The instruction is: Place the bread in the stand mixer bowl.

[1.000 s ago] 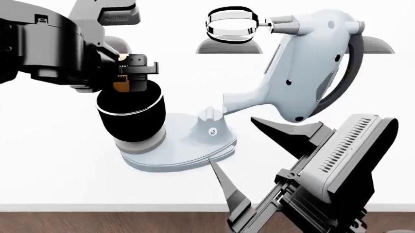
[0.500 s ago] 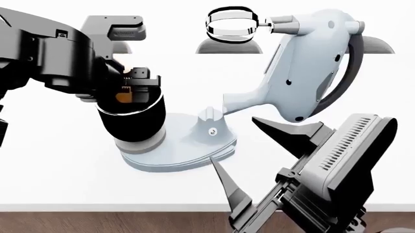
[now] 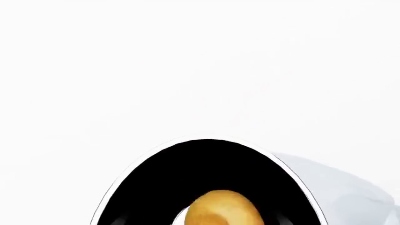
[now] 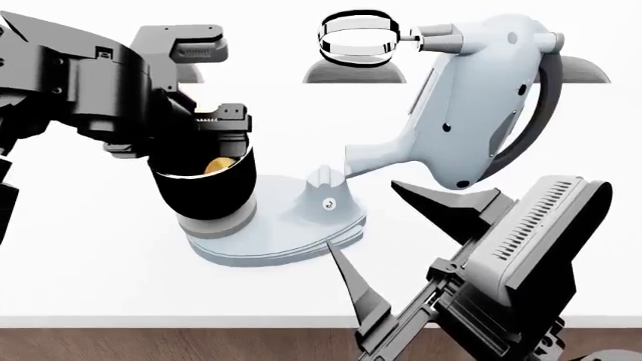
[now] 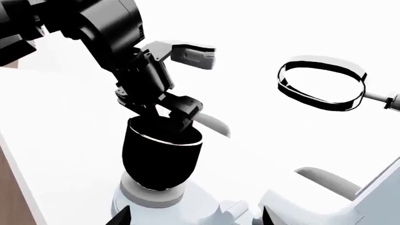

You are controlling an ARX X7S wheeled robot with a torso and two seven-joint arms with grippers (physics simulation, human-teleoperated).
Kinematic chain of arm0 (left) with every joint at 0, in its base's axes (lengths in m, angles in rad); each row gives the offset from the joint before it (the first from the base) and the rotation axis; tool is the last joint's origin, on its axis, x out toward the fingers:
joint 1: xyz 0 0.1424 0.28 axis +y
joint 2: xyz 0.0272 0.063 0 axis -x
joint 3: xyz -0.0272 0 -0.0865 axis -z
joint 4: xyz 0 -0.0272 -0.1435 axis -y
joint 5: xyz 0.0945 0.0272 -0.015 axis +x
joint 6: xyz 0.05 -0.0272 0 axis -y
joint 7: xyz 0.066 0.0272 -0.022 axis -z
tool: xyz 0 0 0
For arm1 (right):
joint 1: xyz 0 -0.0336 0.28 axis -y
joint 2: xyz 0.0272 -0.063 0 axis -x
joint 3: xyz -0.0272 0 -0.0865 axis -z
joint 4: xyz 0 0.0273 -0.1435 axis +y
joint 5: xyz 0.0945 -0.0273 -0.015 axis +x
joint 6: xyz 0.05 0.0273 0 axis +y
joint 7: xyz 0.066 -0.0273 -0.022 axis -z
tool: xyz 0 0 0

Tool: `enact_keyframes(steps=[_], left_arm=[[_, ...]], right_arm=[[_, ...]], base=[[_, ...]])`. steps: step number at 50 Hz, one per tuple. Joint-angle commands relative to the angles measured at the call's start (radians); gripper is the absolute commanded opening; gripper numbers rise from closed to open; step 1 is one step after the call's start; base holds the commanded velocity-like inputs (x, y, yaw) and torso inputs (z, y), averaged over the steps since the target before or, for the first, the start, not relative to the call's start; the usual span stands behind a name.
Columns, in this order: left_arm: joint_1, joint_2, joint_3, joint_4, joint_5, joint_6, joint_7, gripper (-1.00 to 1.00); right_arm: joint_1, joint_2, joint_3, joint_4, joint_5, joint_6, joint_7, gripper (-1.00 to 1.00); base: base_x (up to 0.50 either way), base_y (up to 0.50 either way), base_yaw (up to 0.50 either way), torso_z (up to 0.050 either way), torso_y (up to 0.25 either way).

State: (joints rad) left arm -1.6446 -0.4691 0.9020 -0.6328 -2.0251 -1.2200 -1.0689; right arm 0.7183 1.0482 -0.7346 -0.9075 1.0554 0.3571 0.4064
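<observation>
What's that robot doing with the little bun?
The robot is putting a bread roll into the black bowl that sits on the base of a pale mixer. Its left claw hangs right over the mouth of the bowl, and the roll sits just inside the rim. The claw no longer has the roll in its grip. The right claw waits open, low down in front of the mixer and holding nothing.

Inside the stand mixer bowl (image 4: 204, 192): the bread (image 4: 221, 165). Under the bowl, the mixer base (image 4: 291, 233), resting on the surface (image 4: 90, 278). Directly above the bowl's rim: left pincer (image 4: 216, 131). Farther right, tilted back: mixer head (image 4: 482, 113), ring attachment (image 4: 358, 36) at its tip.
</observation>
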Motion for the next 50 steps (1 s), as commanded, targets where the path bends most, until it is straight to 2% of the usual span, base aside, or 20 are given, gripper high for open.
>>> enact_keyframes(steps=[1, 9, 13, 16, 25, 40, 50], left_arm=[[-0.021, -0.010, -0.001, 0.009, 0.016, 0.011, -0.007, 1.00], [-0.060, -0.071, -0.061, 0.127, -0.055, 0.046, -0.094, 1.00], [-0.096, -0.128, -0.123, 0.257, -0.110, 0.077, -0.149, 1.00], [-0.110, -0.188, -0.188, 0.430, -0.135, 0.104, -0.180, 1.00], [-0.044, -0.290, -0.254, 0.693, -0.216, 0.162, -0.253, 1.00], [0.167, -0.411, -0.387, 1.051, -0.199, 0.272, -0.222, 1.00], [0.347, -0.475, -0.533, 1.272, -0.110, 0.341, -0.108, 1.00]], right_arm=[[0.003, 0.006, 0.003, -0.003, 0.007, -0.001, 0.003, 1.00], [0.013, 0.020, 0.013, -0.021, 0.026, -0.002, 0.017, 1.00], [0.020, 0.030, 0.022, -0.033, 0.040, -0.004, 0.026, 1.00], [0.020, 0.036, 0.027, -0.039, 0.045, -0.010, 0.032, 1.00], [0.044, 0.035, 0.037, -0.055, 0.075, -0.002, 0.061, 1.00], [0.048, 0.036, 0.040, -0.051, 0.085, -0.006, 0.073, 1.00], [0.049, 0.042, 0.043, -0.059, 0.091, -0.012, 0.079, 1.00]], base=[[0.00, 0.00, 0.00, 0.000, 0.000], [0.00, 0.00, 0.00, 0.000, 0.000], [0.00, 0.00, 0.00, 0.000, 0.000], [0.00, 0.00, 0.00, 0.000, 0.000], [0.00, 0.00, 0.00, 0.000, 0.000], [0.00, 0.00, 0.00, 0.000, 0.000], [0.00, 0.00, 0.00, 0.000, 0.000]])
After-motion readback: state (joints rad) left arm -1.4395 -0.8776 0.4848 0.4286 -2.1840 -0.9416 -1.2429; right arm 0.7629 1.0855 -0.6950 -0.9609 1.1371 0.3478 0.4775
